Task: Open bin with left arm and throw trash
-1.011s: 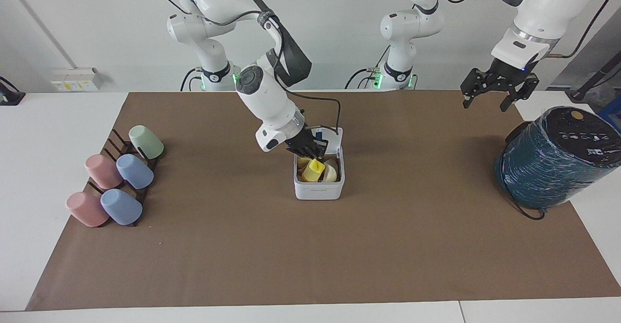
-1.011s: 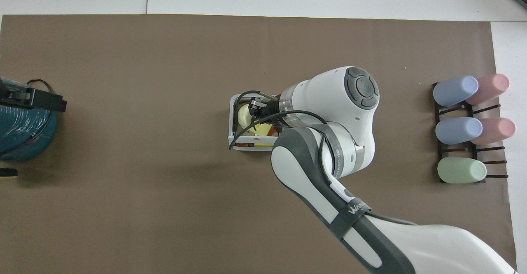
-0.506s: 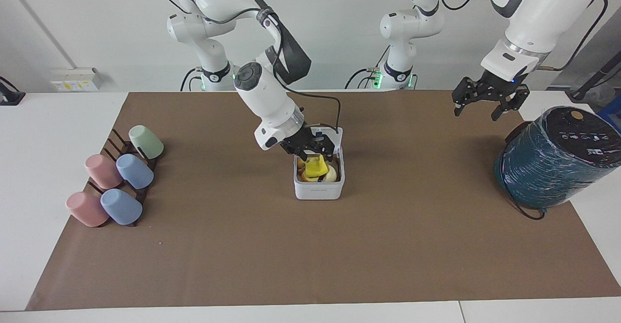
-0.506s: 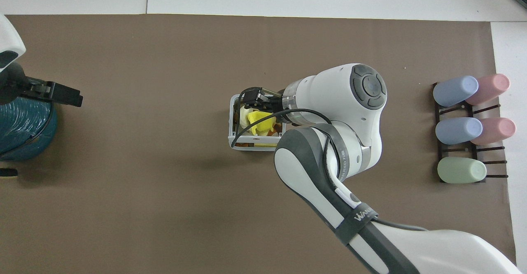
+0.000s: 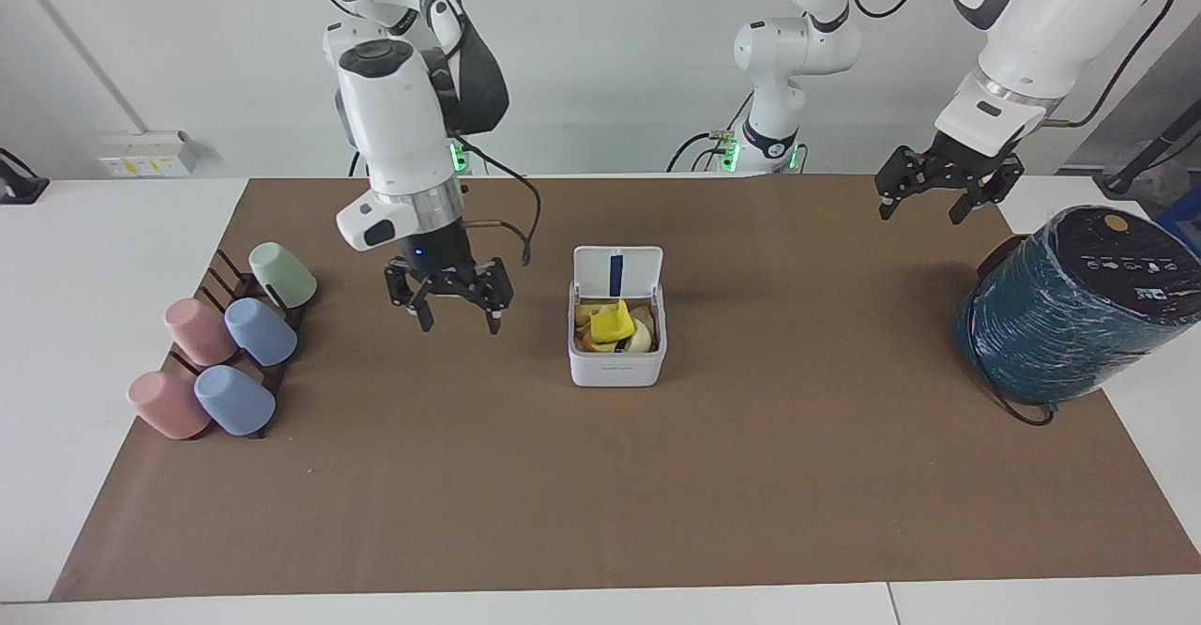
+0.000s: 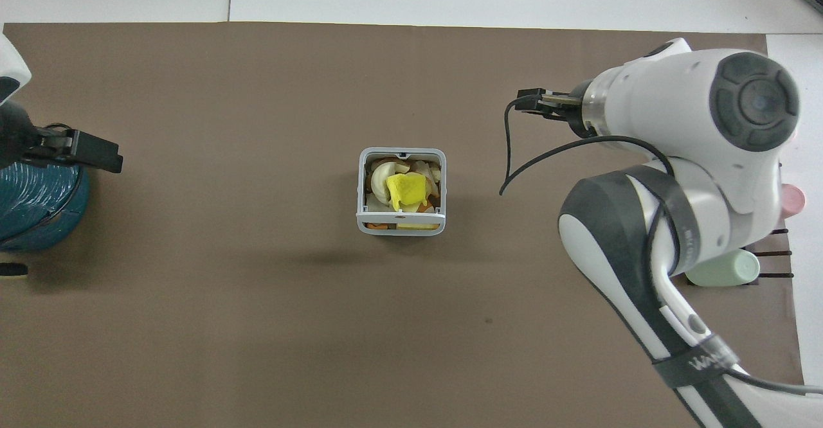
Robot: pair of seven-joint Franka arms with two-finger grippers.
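Note:
The white bin (image 5: pixel 616 369) stands in the middle of the brown mat, its lid (image 5: pixel 616 271) upright and open, blue strip showing. Inside lie the bright yellow folded piece (image 5: pixel 610 323), a cream-white wedge (image 5: pixel 644 335) and a pale yellow-orange lump (image 5: pixel 585 313). In the overhead view the bin's rim (image 6: pixel 400 229) frames the yellow piece (image 6: pixel 406 189). My right gripper (image 5: pixel 459 325) hangs open and empty above the mat between the bin and the cup rack; it also shows in the overhead view (image 6: pixel 524 103). My left gripper (image 5: pixel 919 215) is open and empty in the air by the teal cylinder, and shows in the overhead view (image 6: pixel 96 155).
A big dark-teal wrapped cylinder (image 5: pixel 1079 311) lies at the left arm's end of the table, also in the overhead view (image 6: pixel 32 203). A dark rack of pastel cups (image 5: pixel 225 353) stands at the right arm's end; the right arm covers most of it in the overhead view (image 6: pixel 720 267).
My right gripper opened over the bin, left the bright yellow piece inside, then rose and swung away toward the cup rack. My left gripper shifted only slightly.

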